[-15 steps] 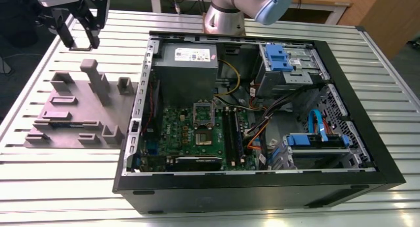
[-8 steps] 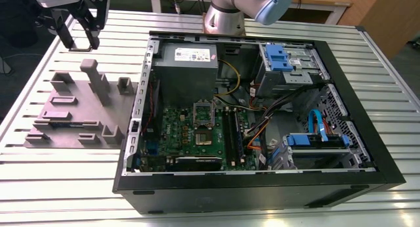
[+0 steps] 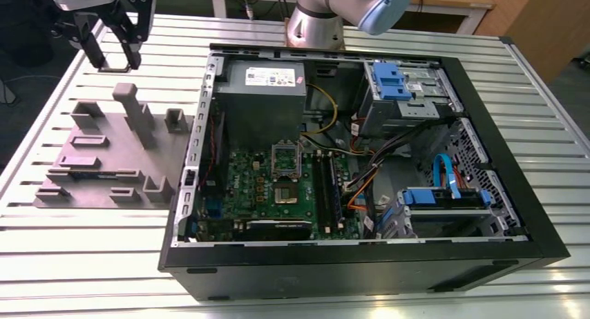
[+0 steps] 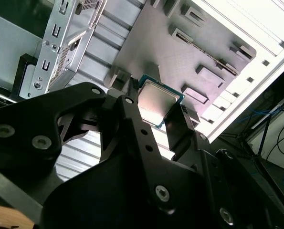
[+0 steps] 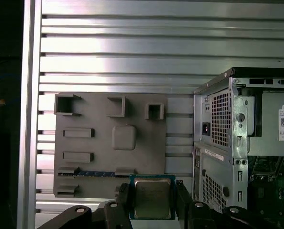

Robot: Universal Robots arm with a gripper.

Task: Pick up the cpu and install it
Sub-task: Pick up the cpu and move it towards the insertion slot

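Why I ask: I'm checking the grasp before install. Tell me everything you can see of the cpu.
The cpu is a small, thin square chip with a dull silver-grey metal top and a narrow blue-green rim. Its top faces the wrist cameras. The gripper holds it, black fingers pressing two opposite edges. Nothing else touches it. It hangs in the air over the slatted table, near the grey parts tray.

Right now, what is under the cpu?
The cpu, shut in the jaws, hangs above the grey tray's edge and the slatted table. What lies directly beneath is covered by the chip itself.
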